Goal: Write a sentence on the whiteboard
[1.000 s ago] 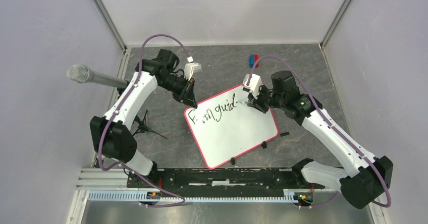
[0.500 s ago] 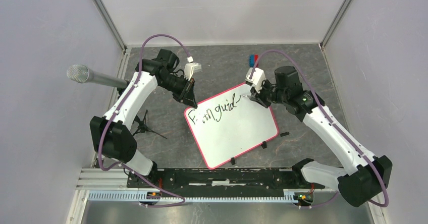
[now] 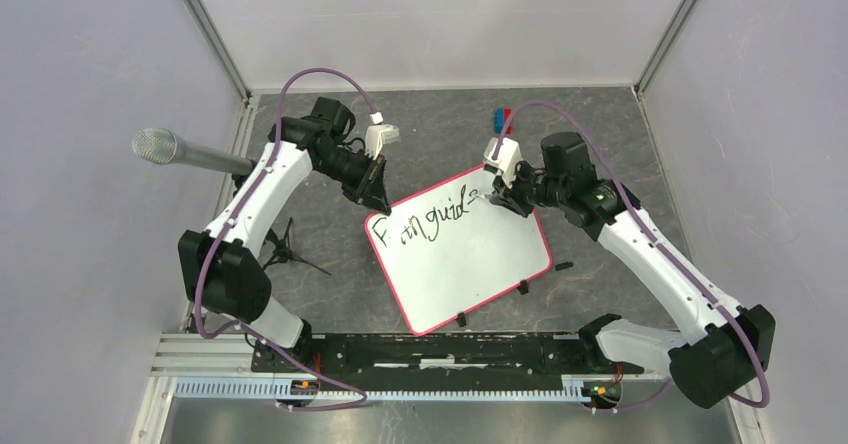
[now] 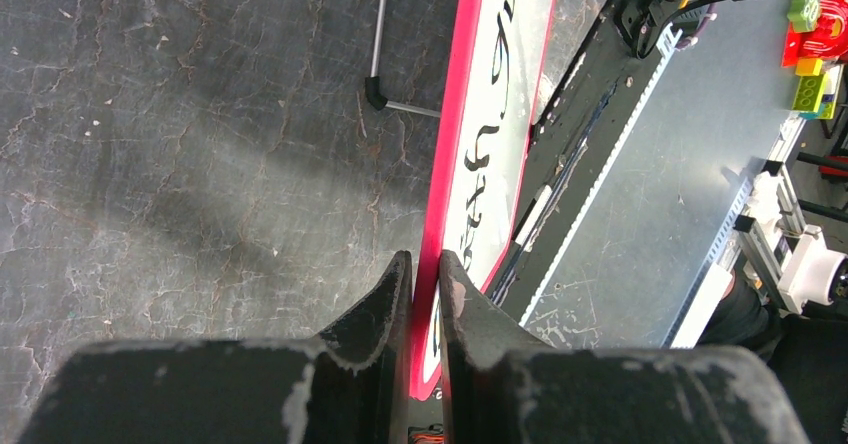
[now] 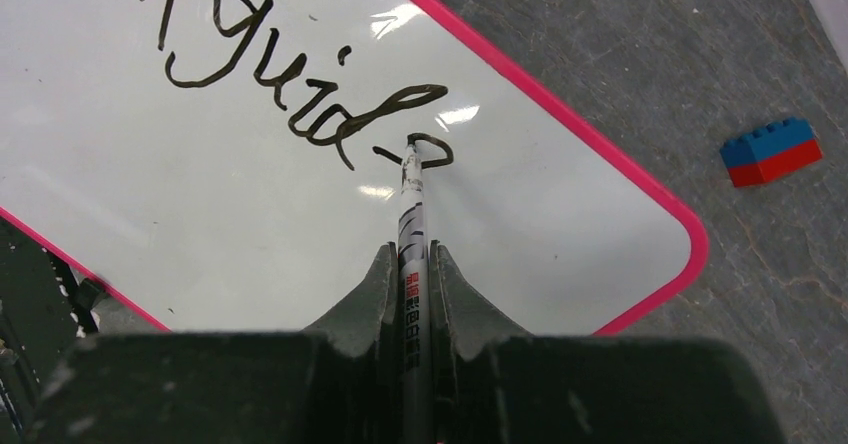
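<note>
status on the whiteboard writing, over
Left gripper shut on whiteboard rim. Right gripper shut on marker, tip on board. Sentence partial, ends at guid plus a loop. Blue-red brick lies off the board.

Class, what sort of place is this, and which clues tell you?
Most likely a robotics lab recording cell: a left arm and right arm bolted to a metal rail, plain white panels walling in the table, and a microphone poking in.

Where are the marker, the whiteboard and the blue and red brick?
marker [image 5: 413,229]: right wrist view, on its barrel.
whiteboard [image 3: 470,264]: top view, on its bare white face.
blue and red brick [image 5: 771,153]: right wrist view, where the colours meet.
</note>
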Robot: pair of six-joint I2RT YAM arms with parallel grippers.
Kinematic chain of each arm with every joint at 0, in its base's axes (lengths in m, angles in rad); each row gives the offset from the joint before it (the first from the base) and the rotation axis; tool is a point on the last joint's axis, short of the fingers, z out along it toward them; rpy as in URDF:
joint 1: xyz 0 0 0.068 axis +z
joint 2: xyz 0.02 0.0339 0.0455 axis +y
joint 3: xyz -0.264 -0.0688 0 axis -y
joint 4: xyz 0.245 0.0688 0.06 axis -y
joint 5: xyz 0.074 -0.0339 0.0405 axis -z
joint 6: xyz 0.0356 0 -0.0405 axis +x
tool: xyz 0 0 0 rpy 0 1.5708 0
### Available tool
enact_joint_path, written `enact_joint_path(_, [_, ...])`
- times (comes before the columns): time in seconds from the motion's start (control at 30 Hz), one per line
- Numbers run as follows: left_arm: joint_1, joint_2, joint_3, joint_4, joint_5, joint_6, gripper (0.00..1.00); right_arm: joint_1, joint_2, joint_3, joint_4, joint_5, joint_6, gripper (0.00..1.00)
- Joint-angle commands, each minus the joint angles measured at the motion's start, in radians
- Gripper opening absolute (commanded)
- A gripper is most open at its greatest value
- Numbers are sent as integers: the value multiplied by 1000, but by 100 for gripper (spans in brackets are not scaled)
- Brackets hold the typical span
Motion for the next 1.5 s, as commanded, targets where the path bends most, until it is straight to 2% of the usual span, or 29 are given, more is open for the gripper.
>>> enact_joint_path(0.0, [-11, -6, 8, 23, -10, 45, 2, 9, -20, -39, -15, -14, -11, 0])
enact_joint_path(0.27, [-11, -9, 8, 22, -12, 43, 2, 10, -43, -69, -38, 23, -33, 0])
enact_joint_path(0.53, [-13, -4, 12, 23, -10, 43, 2, -14, -50, -18, -68, 78, -54, 0])
enact_joint_path(0.77, [-14, -6, 13, 19, -10, 48, 2, -35, -58, 43, -62, 51, -41, 0])
enact_joint_path(1.13, [-17, -3, 19, 17, -10, 47, 2, -60, -41, 42, -13, 86, -19, 0])
enact_joint_path(1.47, [-18, -3, 17, 17, -10, 49, 2, -57, -10, 46, 7, 34, 4, 0])
